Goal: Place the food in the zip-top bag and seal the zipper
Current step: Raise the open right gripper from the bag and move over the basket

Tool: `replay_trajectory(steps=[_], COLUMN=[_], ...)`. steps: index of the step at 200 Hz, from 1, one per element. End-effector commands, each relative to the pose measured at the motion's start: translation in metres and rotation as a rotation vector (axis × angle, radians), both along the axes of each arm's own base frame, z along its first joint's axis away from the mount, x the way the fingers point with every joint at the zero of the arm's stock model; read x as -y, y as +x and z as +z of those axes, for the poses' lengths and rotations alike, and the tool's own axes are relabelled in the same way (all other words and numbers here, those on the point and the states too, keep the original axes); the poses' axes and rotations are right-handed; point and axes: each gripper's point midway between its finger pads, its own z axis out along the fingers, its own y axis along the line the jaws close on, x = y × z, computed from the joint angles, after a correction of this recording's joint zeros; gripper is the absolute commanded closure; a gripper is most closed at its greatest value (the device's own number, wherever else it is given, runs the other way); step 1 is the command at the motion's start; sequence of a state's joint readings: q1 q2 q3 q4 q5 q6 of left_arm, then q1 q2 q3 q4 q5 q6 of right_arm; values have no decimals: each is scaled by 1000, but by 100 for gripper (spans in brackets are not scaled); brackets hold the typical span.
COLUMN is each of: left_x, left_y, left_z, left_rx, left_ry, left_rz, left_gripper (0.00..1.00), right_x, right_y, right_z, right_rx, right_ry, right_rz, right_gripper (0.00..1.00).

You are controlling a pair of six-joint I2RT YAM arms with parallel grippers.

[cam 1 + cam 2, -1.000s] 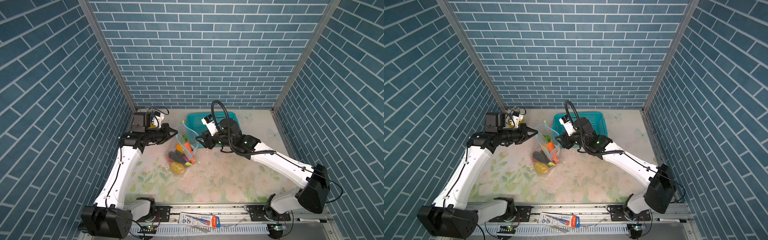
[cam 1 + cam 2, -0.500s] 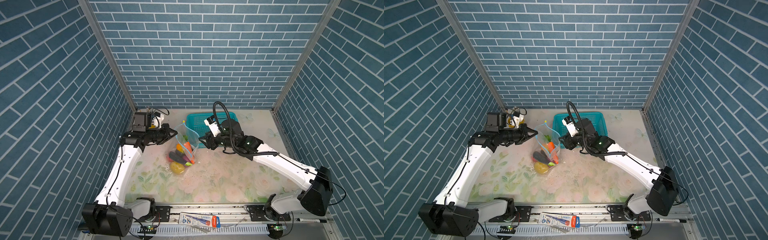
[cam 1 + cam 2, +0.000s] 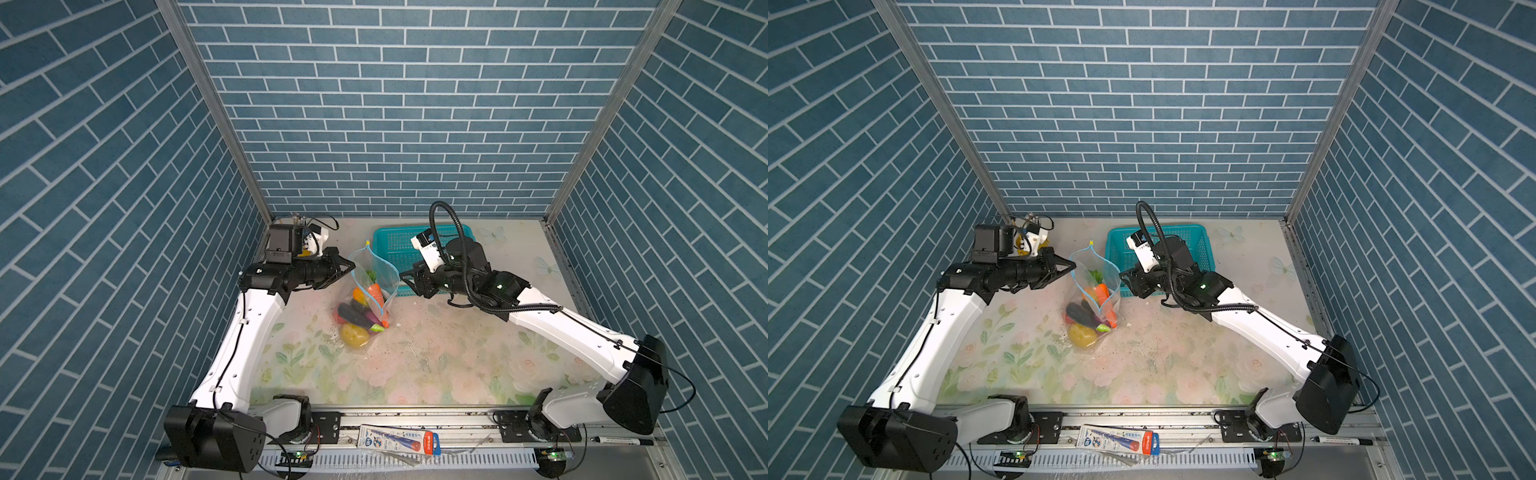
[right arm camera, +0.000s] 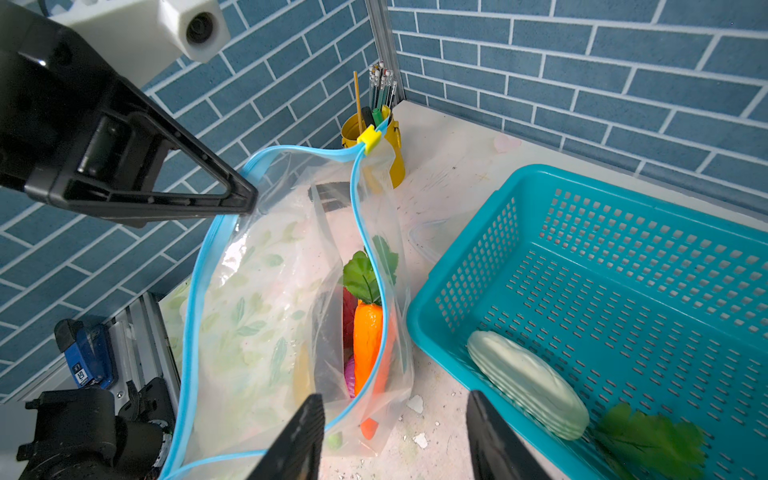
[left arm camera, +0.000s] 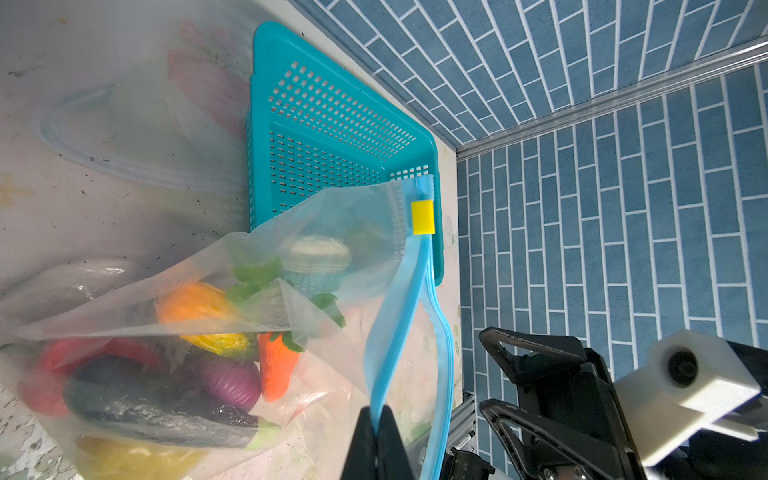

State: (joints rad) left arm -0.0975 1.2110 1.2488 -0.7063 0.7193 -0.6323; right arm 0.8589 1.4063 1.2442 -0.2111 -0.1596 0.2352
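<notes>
The clear zip-top bag (image 3: 376, 270) (image 3: 1096, 270) stands open on the table. It holds an orange carrot (image 4: 368, 332), a dark eggplant (image 3: 353, 313), a yellow potato (image 3: 354, 336) and a purple onion (image 5: 232, 382). My left gripper (image 5: 378, 415) (image 3: 353, 269) is shut on one side of the light-blue zipper (image 5: 399, 316). The yellow slider (image 4: 368, 136) sits at the strip's far end. My right gripper (image 4: 395, 397) (image 3: 403, 276) is open and holds nothing, high beside the bag's other side. A white radish (image 4: 528, 382) and a green leafy piece (image 4: 648, 440) lie in the basket.
The teal perforated basket (image 3: 399, 245) (image 3: 1121, 245) stands right behind the bag, under my right wrist. A yellow pencil cup (image 4: 348, 132) is in the back left corner. A flat packet (image 3: 399, 440) and a marker (image 3: 619, 441) lie on the front rail.
My right arm has shifted very slightly beside the bag. The left gripper and the bag have stayed where they were.
</notes>
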Motion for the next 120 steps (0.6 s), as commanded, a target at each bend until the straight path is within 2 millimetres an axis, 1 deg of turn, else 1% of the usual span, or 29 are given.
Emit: replay_trajectory(steps=[1,14,39,65,91,120], left_x=[-1,-1,0,0,1,2], left_y=[2,2,3,5,8,10], left_z=[4,3,-1,-3,-3,-5], left_rx=[14,12,5,1,3,-1], left_ry=[6,6,6,7,4,-1], left_rz=[-7,-9,-10,-15,-19,-24], left_gripper=[100,100,100,100,100,100], right_x=[5,5,9,8,6,9], right_y=[-1,1,11,21,27,35], right_z=[-2,-3,-6,-9,-7,-11], right_rx=[-9,-15,-14,-20,-17,-29], right_ry=[-18,-26,-67,-76,-82,-114], right_rz=[-11,-18,-63,-69,-71,-85], right_gripper=[44,44,44,45,46,46])
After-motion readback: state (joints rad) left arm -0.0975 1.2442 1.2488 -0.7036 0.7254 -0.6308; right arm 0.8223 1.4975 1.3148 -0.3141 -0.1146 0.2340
